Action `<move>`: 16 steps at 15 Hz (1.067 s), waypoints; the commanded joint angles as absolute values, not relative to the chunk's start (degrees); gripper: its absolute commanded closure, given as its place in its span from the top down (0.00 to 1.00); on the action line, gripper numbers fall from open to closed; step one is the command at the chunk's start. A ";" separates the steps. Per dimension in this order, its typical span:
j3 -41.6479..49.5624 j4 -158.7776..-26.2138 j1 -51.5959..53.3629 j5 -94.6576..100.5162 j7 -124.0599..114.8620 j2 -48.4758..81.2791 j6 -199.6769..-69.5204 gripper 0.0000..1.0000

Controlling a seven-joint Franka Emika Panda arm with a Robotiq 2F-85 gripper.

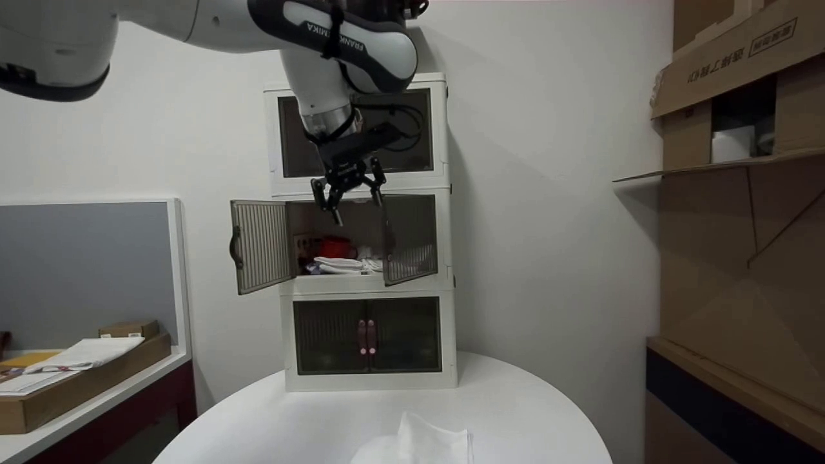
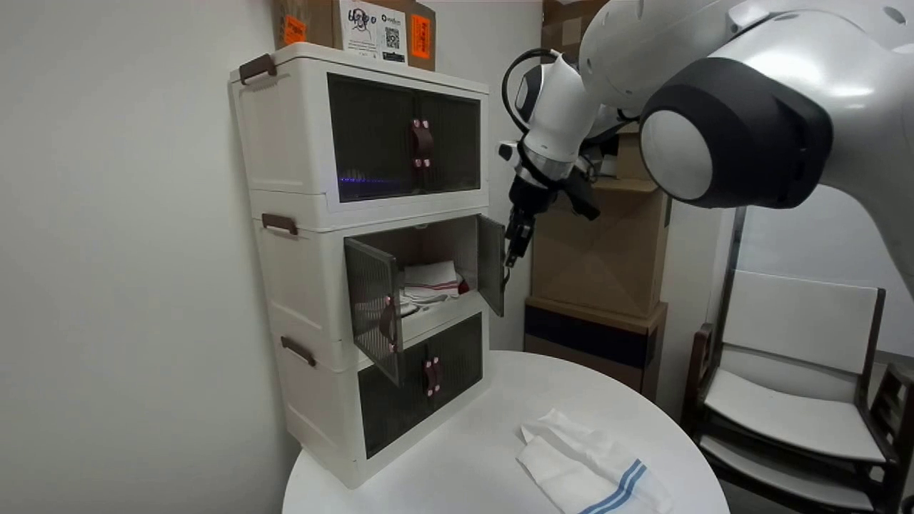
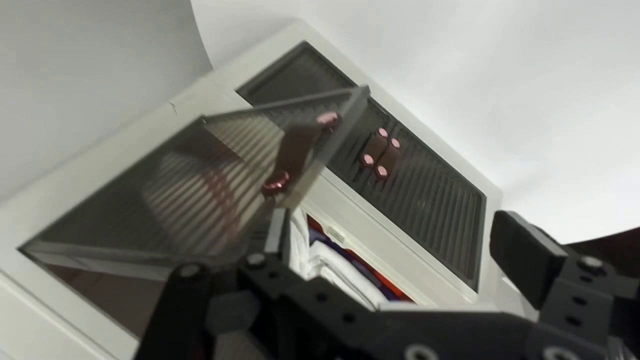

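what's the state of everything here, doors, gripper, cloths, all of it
Gripper, open, nothing held
Middle doors, both open
Top doors, shut
Bottom doors, shut
Blue-striped cloth, rumpled, loosely folded over
Cloth pile, behind the open doors, at least partly folded
Cardboard box, open, inside partly visible
Chairs, apparently stacked
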State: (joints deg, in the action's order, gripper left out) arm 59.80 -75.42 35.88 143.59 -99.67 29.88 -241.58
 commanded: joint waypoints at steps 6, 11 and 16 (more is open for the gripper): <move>69.41 -75.52 35.59 143.86 -99.19 28.95 -242.52 1.00; 61.51 -69.05 25.89 144.05 -99.68 28.92 -242.86 1.00; 50.98 -63.86 17.35 144.05 -100.20 30.07 -242.88 1.00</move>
